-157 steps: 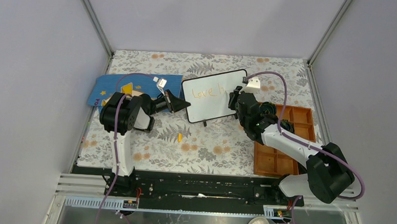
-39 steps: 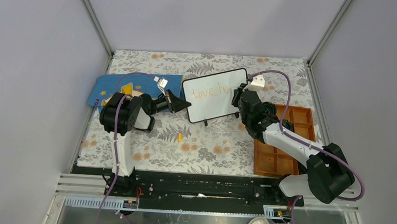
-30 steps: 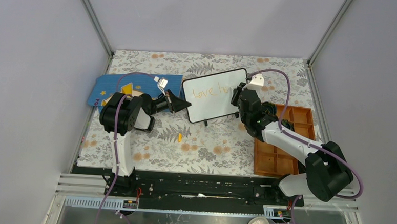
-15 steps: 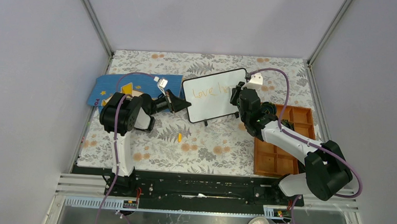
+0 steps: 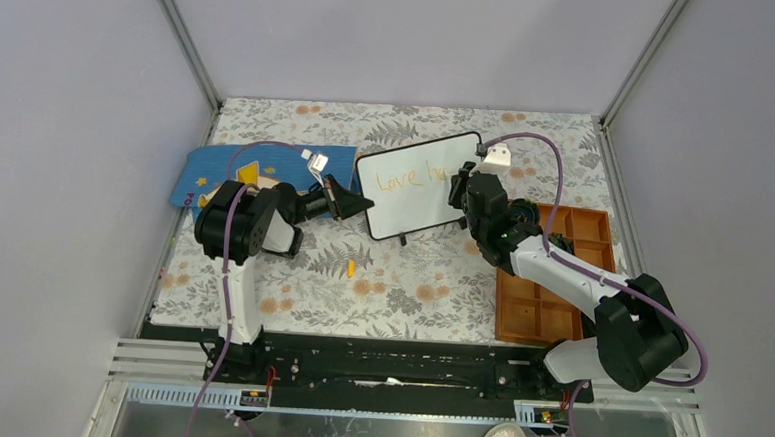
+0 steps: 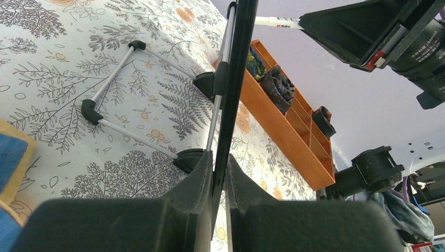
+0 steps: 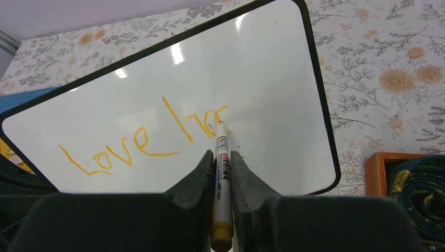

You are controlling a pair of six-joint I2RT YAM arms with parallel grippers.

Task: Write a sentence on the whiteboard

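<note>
The whiteboard (image 5: 435,196) stands tilted on its wire feet at the table's middle back. My left gripper (image 5: 357,205) is shut on its left edge, seen edge-on in the left wrist view (image 6: 231,94). My right gripper (image 7: 221,157) is shut on a white marker (image 7: 220,173) with an orange end. The marker tip touches the whiteboard (image 7: 262,63) at the end of the sentence (image 7: 141,139), which reads "Love h" plus a part-formed letter in orange. The sentence also shows in the top view (image 5: 406,176).
A blue mat (image 5: 206,169) with yellow shapes lies at the back left under my left arm. An orange compartment tray (image 5: 544,317) with dark items stands at the right. A small orange cap (image 5: 351,268) lies on the floral tablecloth in front of the board.
The writing has grown from "Love h" by a further stroke. My right gripper has shifted slightly along the board with the marker. My left gripper has kept its hold.
</note>
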